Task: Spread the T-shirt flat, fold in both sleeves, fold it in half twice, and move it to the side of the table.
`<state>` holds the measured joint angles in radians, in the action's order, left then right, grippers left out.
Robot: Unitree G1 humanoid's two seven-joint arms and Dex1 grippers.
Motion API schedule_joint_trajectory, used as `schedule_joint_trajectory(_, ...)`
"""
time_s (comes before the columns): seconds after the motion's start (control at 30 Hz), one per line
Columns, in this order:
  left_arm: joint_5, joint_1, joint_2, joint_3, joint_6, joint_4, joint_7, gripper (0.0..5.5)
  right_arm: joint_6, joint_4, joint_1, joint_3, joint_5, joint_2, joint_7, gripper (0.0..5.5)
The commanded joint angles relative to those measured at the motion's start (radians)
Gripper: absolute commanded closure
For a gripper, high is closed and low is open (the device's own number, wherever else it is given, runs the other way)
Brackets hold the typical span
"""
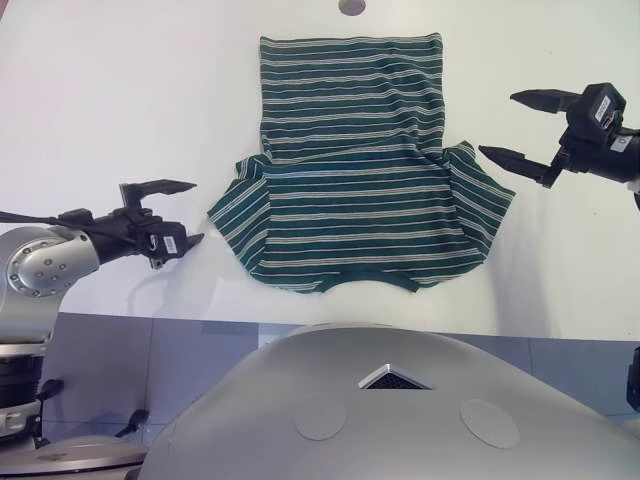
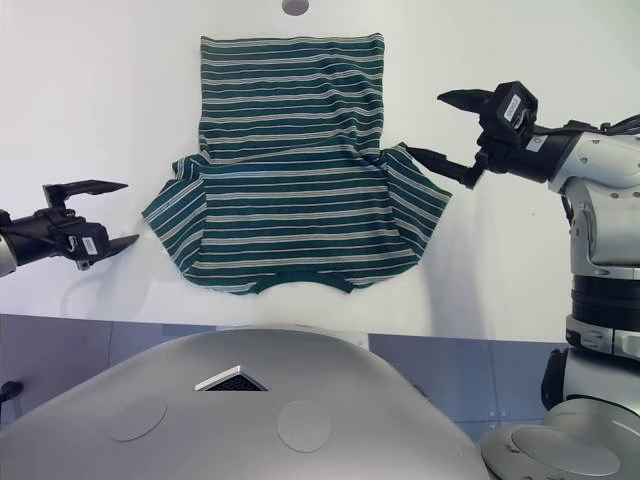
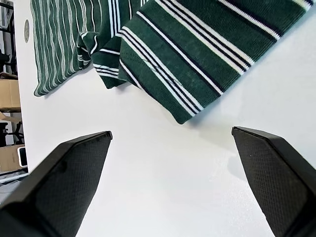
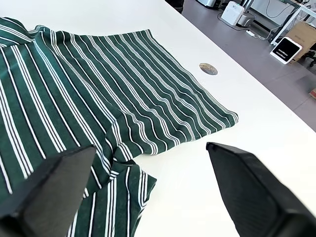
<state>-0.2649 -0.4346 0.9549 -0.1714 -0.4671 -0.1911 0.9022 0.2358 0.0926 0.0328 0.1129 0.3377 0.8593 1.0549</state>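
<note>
A dark green T-shirt (image 1: 355, 170) with thin white stripes lies flat in the middle of the white table (image 1: 100, 100), hem toward the far edge and collar toward me, both sleeves sticking out sideways. My left gripper (image 1: 178, 213) is open just off the shirt's left sleeve (image 3: 197, 59), nothing between its fingers. My right gripper (image 1: 512, 125) is open beside the right sleeve (image 4: 118, 197), a little above the tabletop, its fingers (image 4: 247, 192) bare.
A small round grey disc (image 1: 352, 6) is set into the table past the shirt's hem. Bare tabletop stretches wide to the left and right of the shirt. The table's near edge (image 1: 150, 315) runs just below the collar, with grey floor beneath.
</note>
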Motion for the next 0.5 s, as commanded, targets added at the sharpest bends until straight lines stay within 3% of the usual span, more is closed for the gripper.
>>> schedule_joint_trajectory(0.03, -0.003, 0.002, 0.020, 0.054, -0.016, 0.016, 0.006, 1.69, -0.020, -0.002, -0.007, -0.014, -0.018, -0.009, 0.000, 1.29)
schedule_joint_trajectory(0.5, -0.120, 0.079, 0.074, 0.177, -0.102, 0.182, -0.079, 4.50, -0.053, -0.021, -0.012, -0.039, -0.036, -0.031, 0.000, 1.29)
